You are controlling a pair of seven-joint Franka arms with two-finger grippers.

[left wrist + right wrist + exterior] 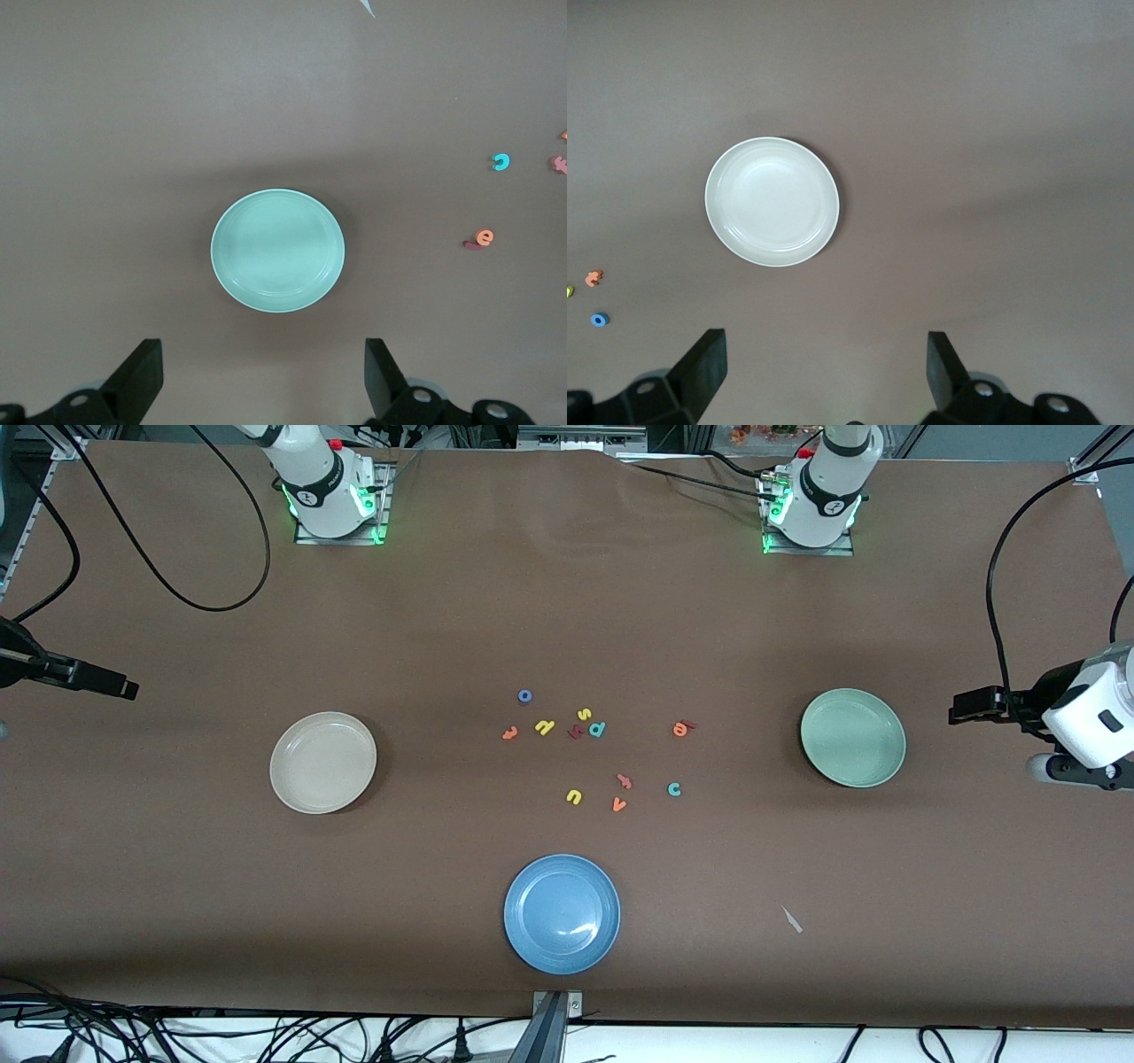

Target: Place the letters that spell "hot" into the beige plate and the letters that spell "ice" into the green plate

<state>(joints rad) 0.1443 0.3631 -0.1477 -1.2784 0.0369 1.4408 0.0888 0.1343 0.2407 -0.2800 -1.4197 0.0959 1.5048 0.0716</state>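
The beige plate (pixel 323 763) (pixel 772 201) lies toward the right arm's end of the table and holds nothing. The green plate (pixel 853 738) (pixel 277 251) lies toward the left arm's end, also bare. Between them the small letters are scattered: a blue "o" (pixel 524 696) (pixel 599 320), a yellow "h" (pixel 544 727), an orange "t" (pixel 509 733) (pixel 594 278), a teal "c" (pixel 674 788) (pixel 500 162), an orange "e" (pixel 679 729) (pixel 484 237) touching a dark red "i" (pixel 690 724). My left gripper (pixel 973 708) (pixel 263 367) hangs open beside the green plate. My right gripper (pixel 111 683) (pixel 824 363) hangs open beside the beige plate.
A blue plate (pixel 562 912) sits nearer to the front camera than the letters. Other letters lie in the cluster: a yellow "s" (pixel 584 713), a teal "p" (pixel 597 729), a dark red branched one (pixel 575 732), a yellow "u" (pixel 574 796), an orange "v" (pixel 619 805). A white scrap (pixel 791 919) lies apart.
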